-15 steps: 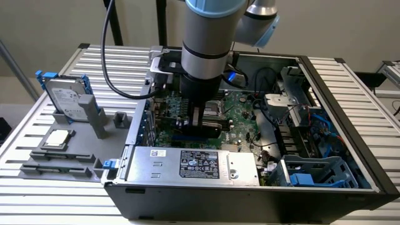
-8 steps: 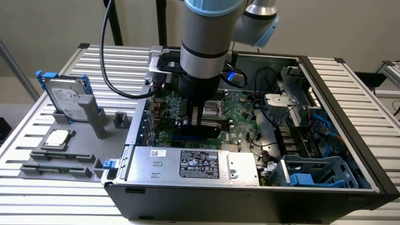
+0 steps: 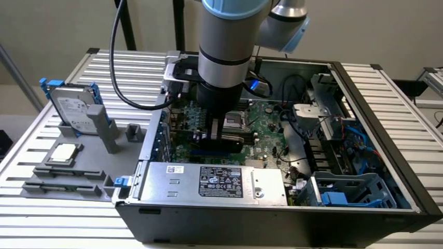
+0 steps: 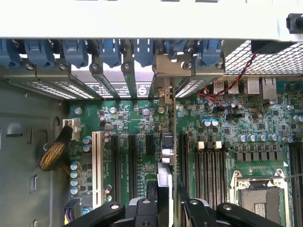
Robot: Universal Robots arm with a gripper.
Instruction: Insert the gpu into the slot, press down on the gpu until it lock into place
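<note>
Over the open computer case (image 3: 387, 155) my gripper (image 3: 220, 136) reaches down to the motherboard and is shut on the gpu (image 3: 234, 144), a dark flat card standing on its edge. The card's lower edge is at the blue slot (image 3: 206, 153); I cannot tell whether it is seated. In the wrist view the gpu (image 4: 164, 161) runs edge-on away from my gripper (image 4: 166, 189), with a black finger (image 4: 150, 201) close on each side. Its metal bracket (image 4: 163, 97) reaches the row of blue clips at the case's back wall.
A silver power supply (image 3: 215, 181) lies along the near case wall, and a blue drive cage (image 3: 346, 194) sits at the exterior view's right. The CPU socket (image 4: 258, 198), black memory slots (image 4: 208, 165) and a white slot (image 4: 97, 165) flank the card. A hard drive (image 3: 76, 109) stands outside the case.
</note>
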